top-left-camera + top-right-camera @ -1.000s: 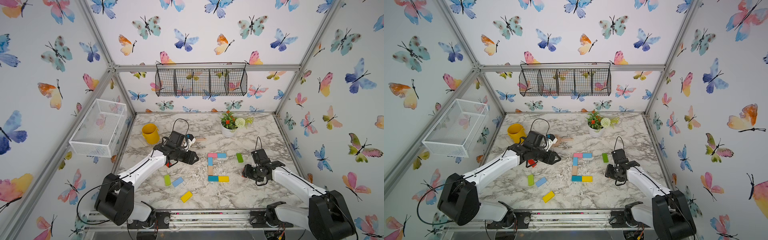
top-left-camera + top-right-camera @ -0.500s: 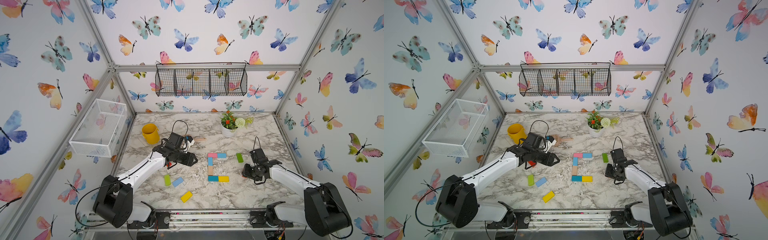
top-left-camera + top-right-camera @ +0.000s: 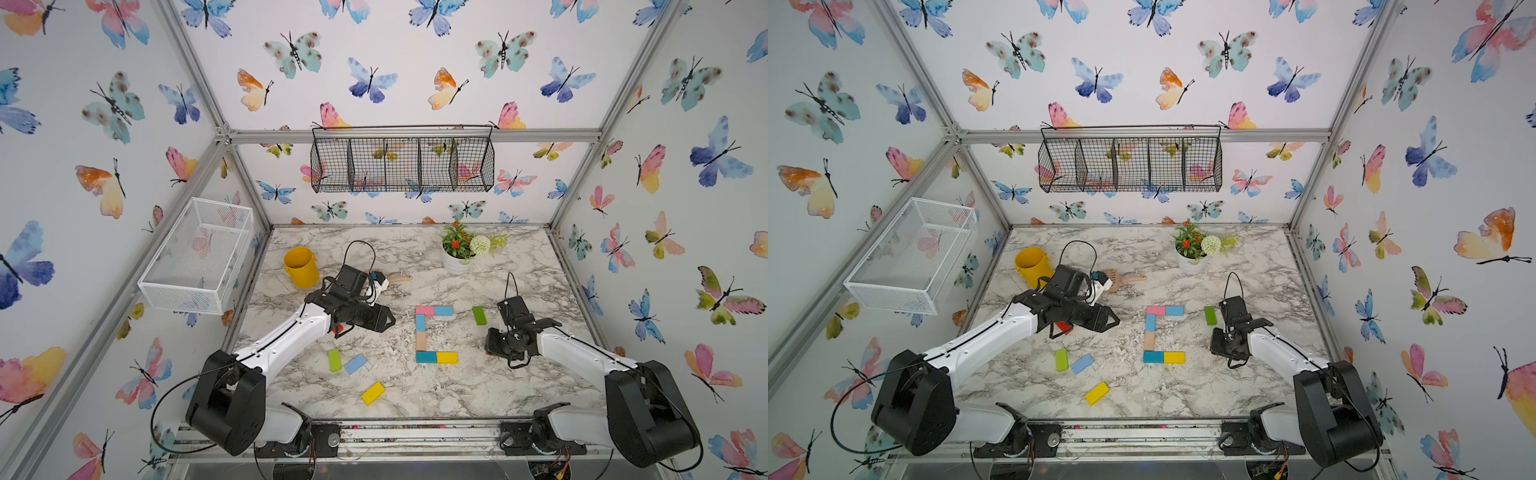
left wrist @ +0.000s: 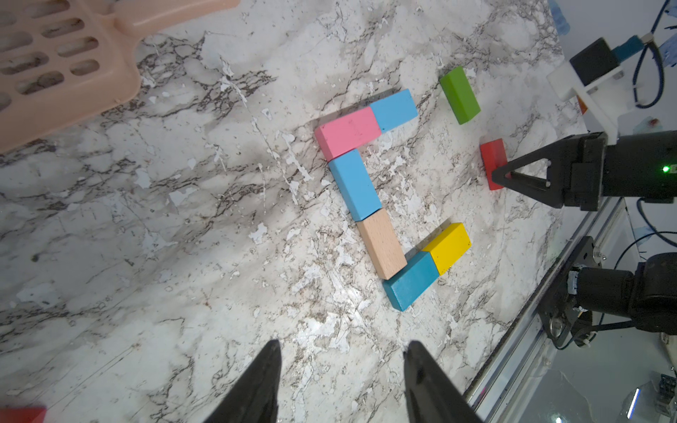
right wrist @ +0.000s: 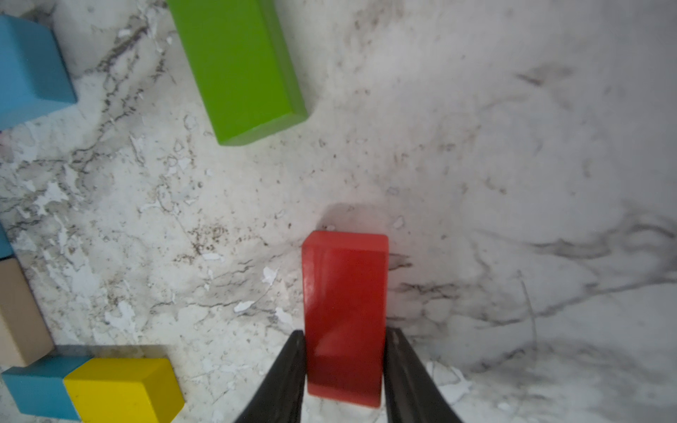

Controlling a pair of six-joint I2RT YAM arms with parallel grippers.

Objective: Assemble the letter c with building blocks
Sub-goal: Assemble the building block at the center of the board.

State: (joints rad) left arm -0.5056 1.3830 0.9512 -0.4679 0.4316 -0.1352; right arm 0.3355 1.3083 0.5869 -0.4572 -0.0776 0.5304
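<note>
Six blocks lie flat on the marble table (image 3: 498, 395), butted end to end, reading as a C open toward the robot's right: pink block (image 3: 424, 310) and light blue block (image 3: 443, 311) make the far bar, second light blue block (image 3: 420, 323) and tan block (image 3: 421, 341) the spine, teal block (image 3: 426, 357) and yellow block (image 3: 447, 358) the near bar. Green block (image 3: 479, 315) lies apart, just right of the far bar's open end. Red block (image 5: 346, 311) rests on the marble right of the C's mouth, apart from it, between the fingers of the right gripper (image 5: 346, 331); jaws set close, a finger against each long side, so it has the block pinched. Left gripper (image 4: 342, 344) hangs over bare marble left of the C, jaws partly open, nothing between them. Under the left arm (image 3: 291, 336), second red block (image 3: 338, 329), mostly hidden. Three loose pieces left of the C, nearer the robot: second green block (image 3: 334, 360) just beside third light blue block (image 3: 355, 364); second yellow block (image 3: 372, 393) alone, closest to the front edge. Farther back on the left: tan slotted scoop (image 4: 117, 66), yellow cup (image 3: 300, 268). Flower pot (image 3: 455, 262) at back, right of centre.
</note>
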